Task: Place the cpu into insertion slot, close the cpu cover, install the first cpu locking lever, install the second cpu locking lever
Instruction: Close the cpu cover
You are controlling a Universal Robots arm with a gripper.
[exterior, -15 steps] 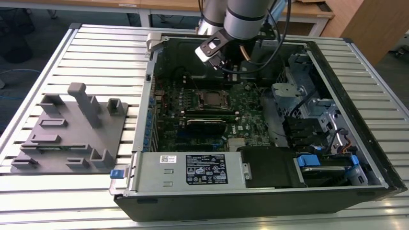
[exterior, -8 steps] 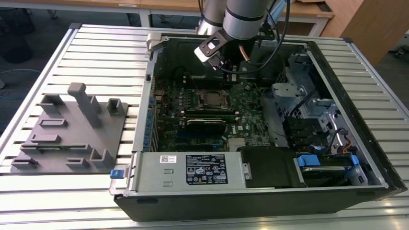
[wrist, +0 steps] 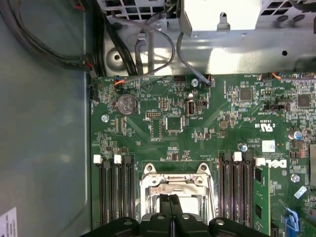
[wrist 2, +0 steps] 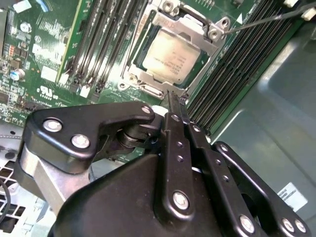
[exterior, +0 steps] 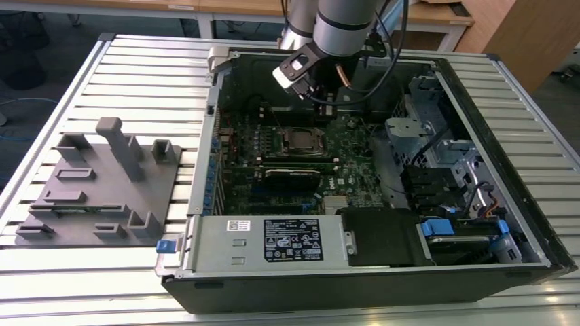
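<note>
Here, the table point(exterior: 109, 68): one bench of pale metal slats, carrying the case and the grey fixture.
Computer case point(exterior: 363, 285): one black tower lying on its side, its open side facing up.
Grey fixture point(exterior: 100, 204): one moulded block with upright posts, on the slats at the exterior view's left, apart from the case.
Arm point(exterior: 340, 20): one grey arm reaching down into the far end of the case.
Motherboard point(exterior: 354, 156): one green board lying flat on the case floor.
Memory slots point(wrist: 114, 192): two banks of long, narrow black slots, one on each side of the socket, running parallel to its sides.
Gripper point(wrist 2: 174, 98): one; its two black fingers are pressed together with nothing visible between them, and the tips sit at the socket's near edge in the second wrist view, and over its middle in the first.
Insertion slot point(wrist 2: 132, 74): one square socket with a silver rim, between the memory banks.
Cpu cover point(wrist 2: 200, 69): one thin silver frame, folded down flat over the socket, its window showing the chip.
Cpu point(wrist 2: 170, 55): one flat square chip with no long axis, seated in the socket under the cover. Its dull silver-grey top faces up out of the case and bears faint print.
Locking lever point(wrist 2: 261, 20): one thin wire rod slanting away from a socket corner, across a memory bank.
</note>
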